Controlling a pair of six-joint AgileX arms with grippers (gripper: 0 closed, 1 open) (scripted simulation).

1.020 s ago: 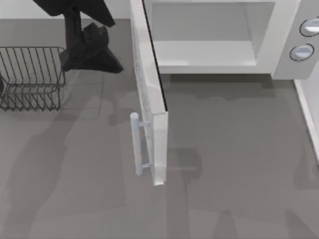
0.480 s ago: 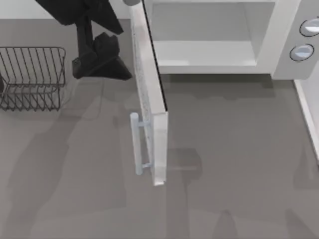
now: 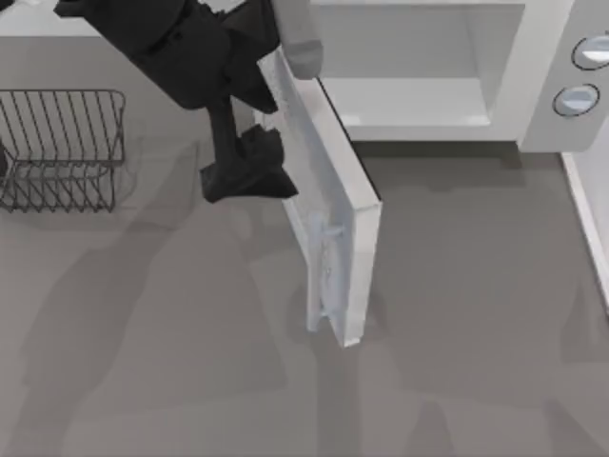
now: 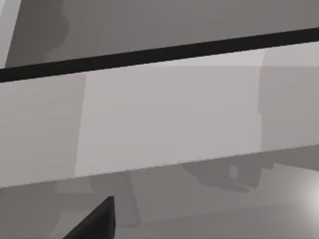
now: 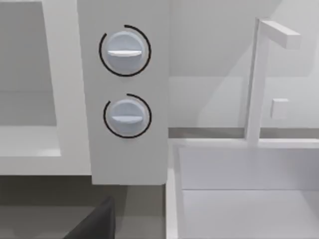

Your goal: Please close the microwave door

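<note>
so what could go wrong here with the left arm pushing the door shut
The left gripper presses the outer face of the microwave door near the hinge side, where leverage looks poor, so it may slip along the panel. The door is only partly swung toward the microwave, so it could stop short of latching. The arm's body crowds the door's top edge and might snag.

Top view looks down on the bench [image 3: 457, 314] before the microwave [image 3: 533, 86]; left wrist view sits close against the microwave door [image 4: 169, 124]; right wrist view faces the microwave's knobs [image 5: 124, 50], shared with top view
</note>
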